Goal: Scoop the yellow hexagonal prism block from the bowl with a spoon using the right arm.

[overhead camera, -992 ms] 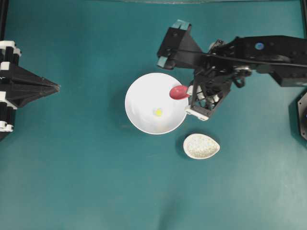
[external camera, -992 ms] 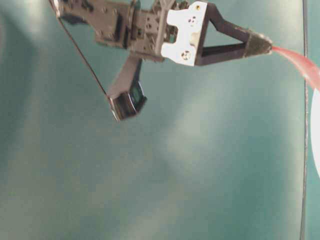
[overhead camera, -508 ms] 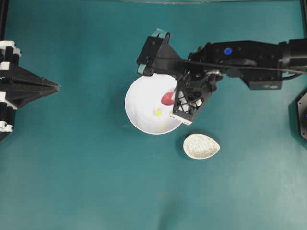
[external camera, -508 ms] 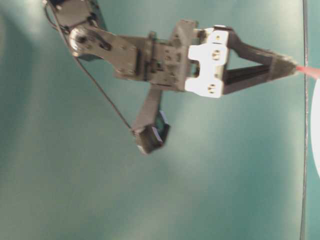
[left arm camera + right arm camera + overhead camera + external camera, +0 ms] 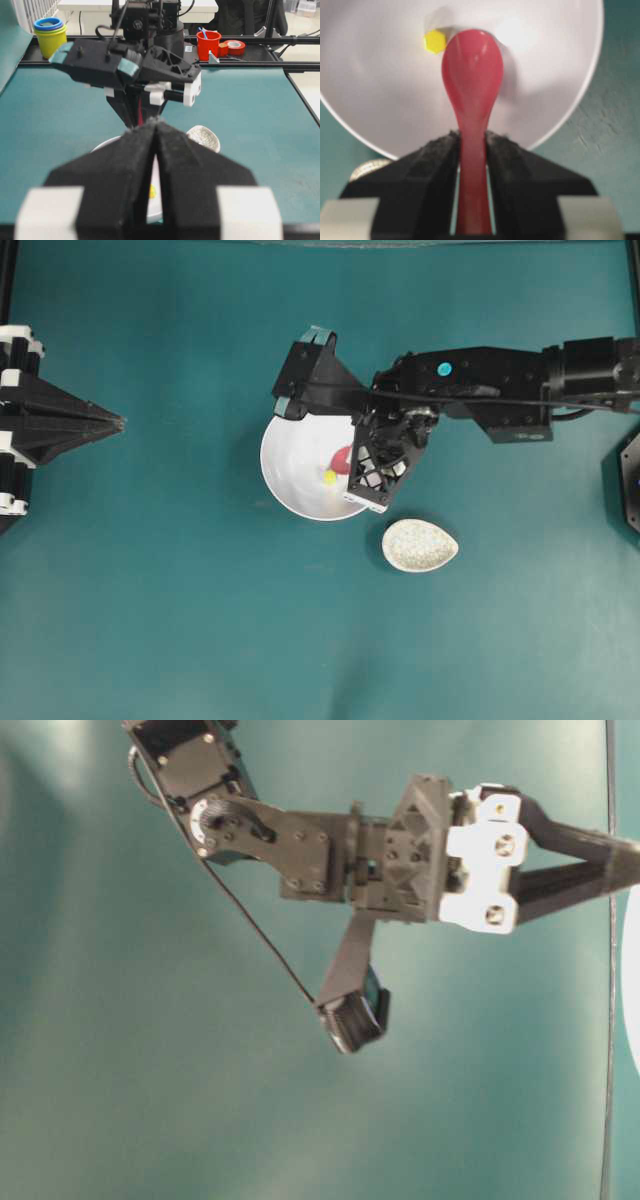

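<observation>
Your right end effector [image 5: 471, 165] was clamped on the spoon [image 5: 471, 95] handle, and the yellow hexagonal prism block [image 5: 435, 41] lay in the bowl [image 5: 380, 100] just beside the scoop's tip, at eleven o'clock.

Glossy pink-red spoon [image 5: 472, 65], smooth glossy white bowl [image 5: 380, 110], matt teal table [image 5: 200, 620], speckled spoon rest [image 5: 420, 545].

Spoon [image 5: 342, 459]: handle hidden under right gripper [image 5: 352, 472]. Bowl [image 5: 290, 455]: right rim covered by arm; nearly cut off in table-level view.
</observation>
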Robot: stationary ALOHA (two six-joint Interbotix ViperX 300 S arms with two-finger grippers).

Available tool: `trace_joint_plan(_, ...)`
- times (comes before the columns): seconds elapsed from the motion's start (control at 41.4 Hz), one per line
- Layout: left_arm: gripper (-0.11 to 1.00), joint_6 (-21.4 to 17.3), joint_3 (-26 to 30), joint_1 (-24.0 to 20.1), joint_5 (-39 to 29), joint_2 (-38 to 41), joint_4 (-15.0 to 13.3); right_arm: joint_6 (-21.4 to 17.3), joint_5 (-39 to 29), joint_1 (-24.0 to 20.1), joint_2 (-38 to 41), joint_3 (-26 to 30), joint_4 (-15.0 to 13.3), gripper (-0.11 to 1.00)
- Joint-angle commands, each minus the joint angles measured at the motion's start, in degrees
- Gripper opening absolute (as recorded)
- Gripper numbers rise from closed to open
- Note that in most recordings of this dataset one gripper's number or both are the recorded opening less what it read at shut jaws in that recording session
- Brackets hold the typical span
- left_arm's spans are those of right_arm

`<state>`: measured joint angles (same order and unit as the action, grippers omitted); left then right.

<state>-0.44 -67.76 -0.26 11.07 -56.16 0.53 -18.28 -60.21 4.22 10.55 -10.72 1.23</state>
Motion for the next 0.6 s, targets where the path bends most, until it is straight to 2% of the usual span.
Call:
trace_joint_plan(0.0, -0.01, -0.1, 1.4, -0.1, 0.3, 0.3, 0.0, 0.1, 1.1, -0.1, -0.7, 1.1, 0.1, 0.24)
trace_joint_plan(0.363, -0.01, -0.1, 1.4, -0.1, 0.3, 0.3, 0.1, 3.0, 10.7, -0.2, 0.2, 1.1, -0.2, 0.24)
trace_joint_plan(0.58, 0.00, -0.1, 1.4, -0.1, 0.3, 0.3, 0.0, 3.2, 13.3, -0.1, 0.2, 1.1, -2.2, 0.24)
